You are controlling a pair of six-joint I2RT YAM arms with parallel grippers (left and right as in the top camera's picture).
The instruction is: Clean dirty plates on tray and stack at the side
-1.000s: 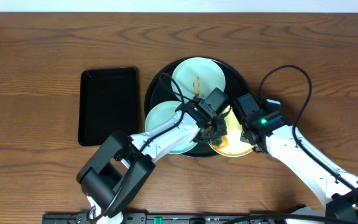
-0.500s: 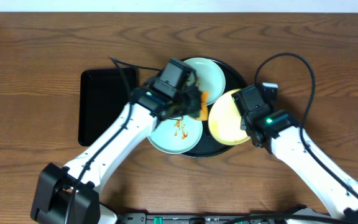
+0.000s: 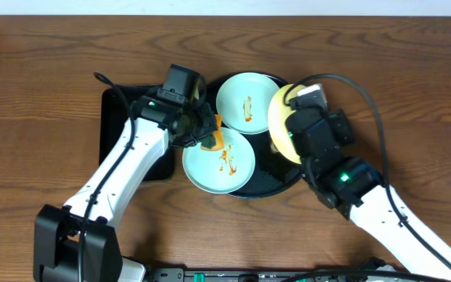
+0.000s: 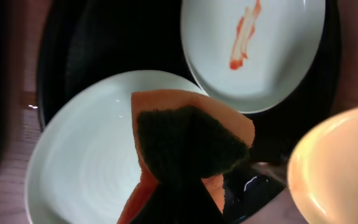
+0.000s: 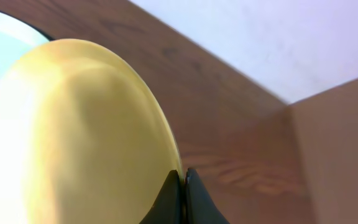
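Tools: 2. Left tool [image 3: 200,133] is pinching an orange sponge [image 4: 191,146], dark scouring face toward the wrist camera. It hangs over the rear part of the front mint plate [image 3: 219,159]; contact cannot be told. Right tool [image 5: 182,185] is pressed together on the rim of the yellow plate [image 5: 86,137], a thin edge grip across the lip. That plate stands tilted up on edge over the right side of the tray [image 3: 276,182]; whether its lower edge touches the tray cannot be told.

Plates: 3.
- Front mint plate: flat on the tray, a few orange-red sauce streaks [image 3: 227,160] near centre.
- Rear mint plate [image 3: 247,103]: flat on the tray, just beside the front one, likewise streaked.
- Yellow plate: the face seen from the right wrist shows no sauce.

Handling, by judgement:
- Plates are light, stiff and smooth, likely slippery where wet or sauced, and possibly breakable if dropped.
- The rim is the only hold on a plate lying flat, and a rim pinch lets a tilted plate swing or slip.
- Sponge is soft and gives under the fingers.

Edges and room:
- The tray's raised rim blocks sliding a plate out, so lifting is needed.
- Rectangular tray [image 3: 116,145] lies just left of the round one, partly under the left arm.
- Open counter [image 3: 413,70] to the right and rear offers stacking room.
- Both arms crowd the tray's sides, leaving its middle open.
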